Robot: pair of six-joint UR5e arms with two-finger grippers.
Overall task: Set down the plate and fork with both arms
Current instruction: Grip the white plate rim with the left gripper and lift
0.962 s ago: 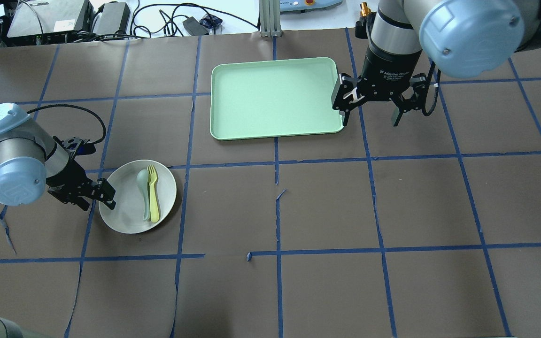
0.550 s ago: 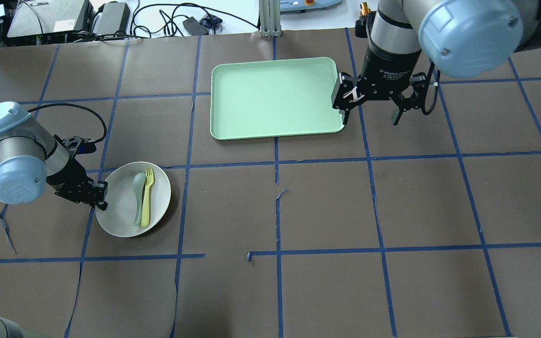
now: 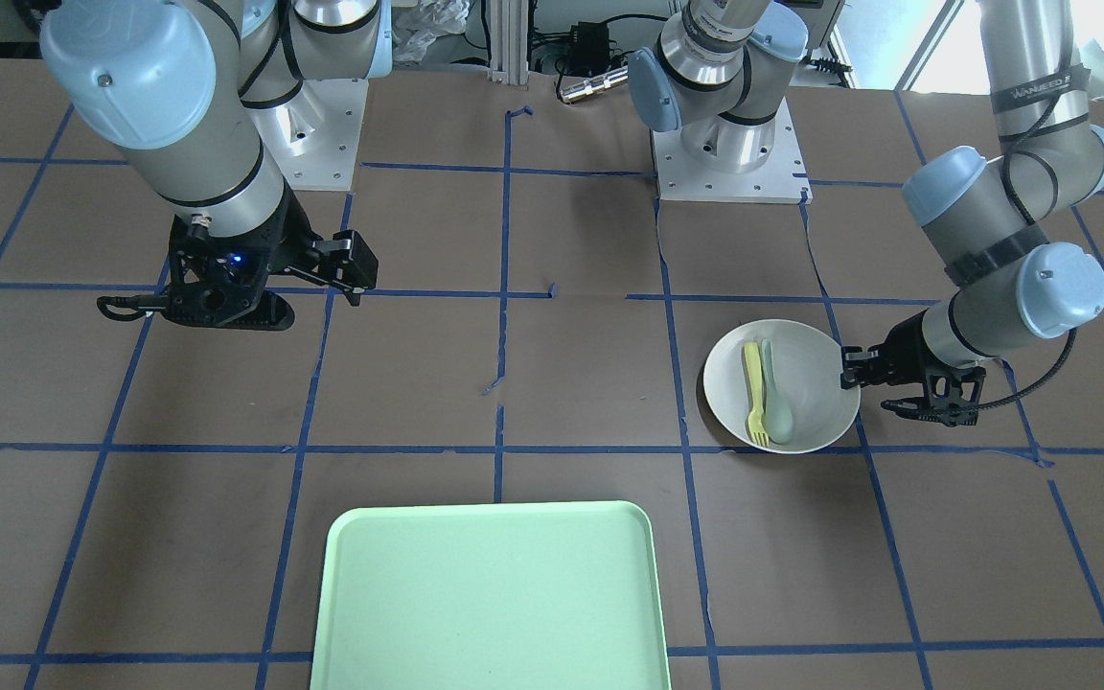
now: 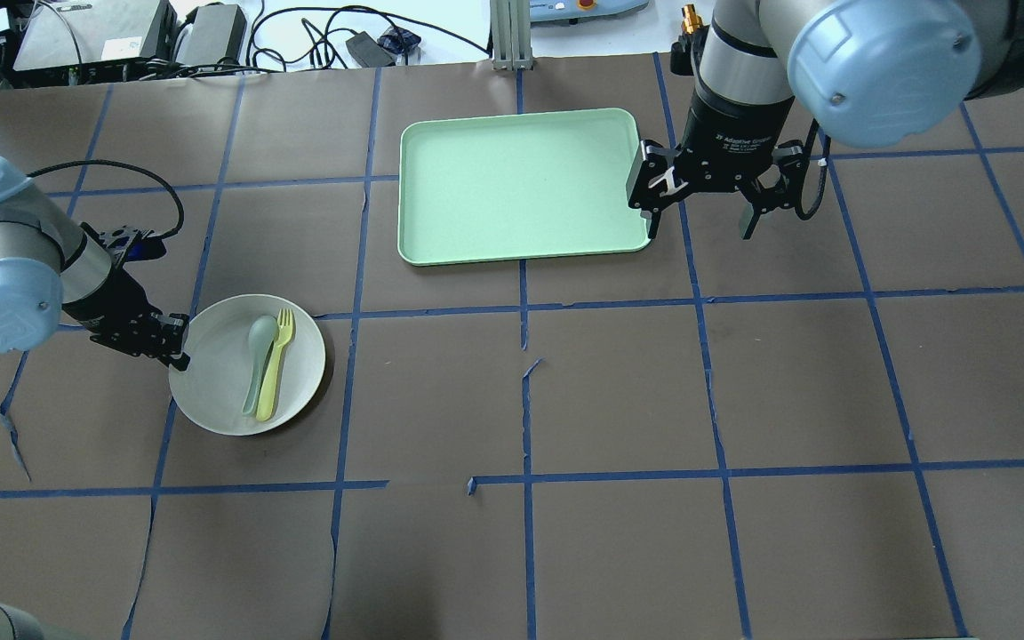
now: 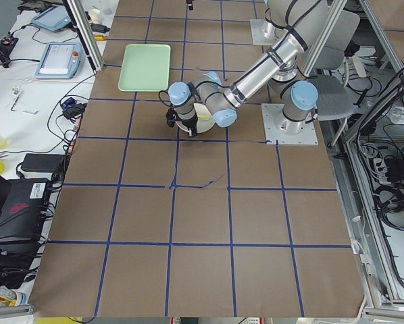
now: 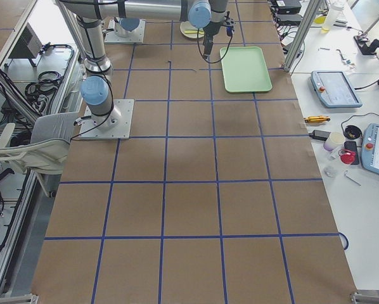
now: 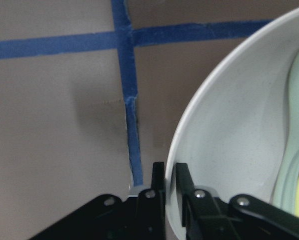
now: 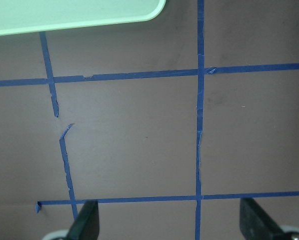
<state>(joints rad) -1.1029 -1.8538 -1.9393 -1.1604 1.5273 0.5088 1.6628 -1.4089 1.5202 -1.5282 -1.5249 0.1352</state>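
Note:
The off-white plate (image 4: 219, 382) lies at the table's left in the overhead view, with the pale-yellow fork (image 4: 274, 369) and a grey-green spoon (image 4: 256, 356) side by side in it. My left gripper (image 4: 176, 351) is shut on the plate's left rim; the left wrist view shows the rim (image 7: 189, 135) pinched between the two fingers. The plate (image 3: 811, 402) and fork (image 3: 753, 388) also show in the front-facing view. My right gripper (image 4: 700, 220) is open and empty, hanging above the table just right of the green tray (image 4: 521, 187).
The mint-green tray (image 3: 490, 594) lies at the far middle of the table, with nothing in it. Blue tape lines cross the brown table cover. Cables and boxes sit beyond the far edge.
My left gripper has shut on the plate's rim and drawn the plate slightly left and away, turning it so fork and spoon now slant. The right arm barely moved.

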